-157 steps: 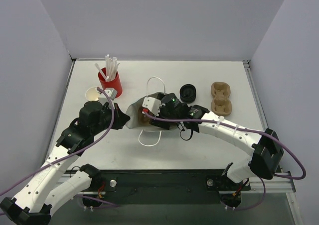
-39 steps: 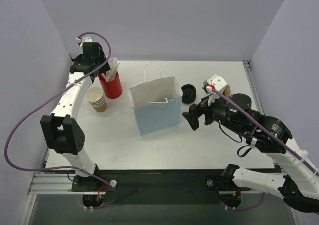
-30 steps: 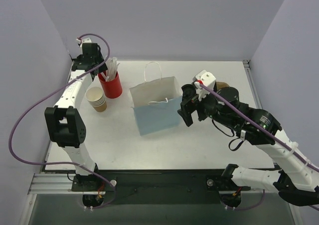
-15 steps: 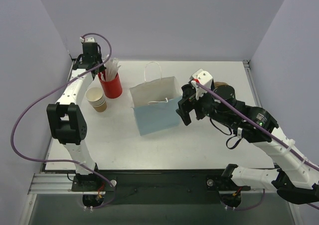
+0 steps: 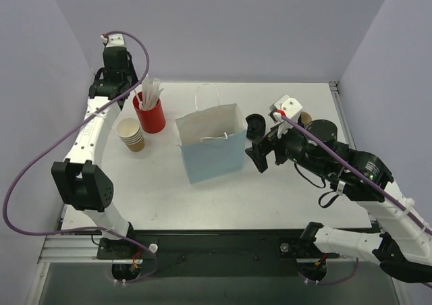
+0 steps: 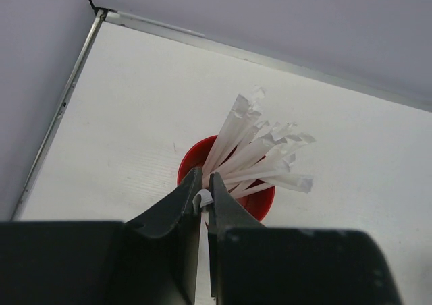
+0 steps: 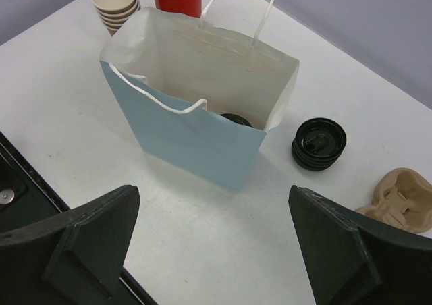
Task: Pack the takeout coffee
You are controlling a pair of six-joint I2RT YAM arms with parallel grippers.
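Black right gripper: jaws spread wide and holding nothing, just to the right of the bag and apart from it.
Left gripper: jaws narrow, pinched on a white piece. It is probably a wrapped straw's end, but you cannot confirm this. It hangs high over the red cup.
Takeout coffee: only its black lid shows, low inside the paper bag.
Change: five seconds ago the bag lay on its side with both grippers at its mouth. It now stands upright, mouth up. In the last half second the right gripper has backed off the bag's wall and the left gripper has lifted.
Meaning: treat the cup as packed. Only extras appear to remain.
Edges: the back handle rises above the bag's rim, so keep your fingers clear of it. The lid stack sits just right of the bag, with the pulp carrier beyond it. The cream cups stand well to the left.
Open room: bare table lies in front of the bag. Enter the mouth from above.
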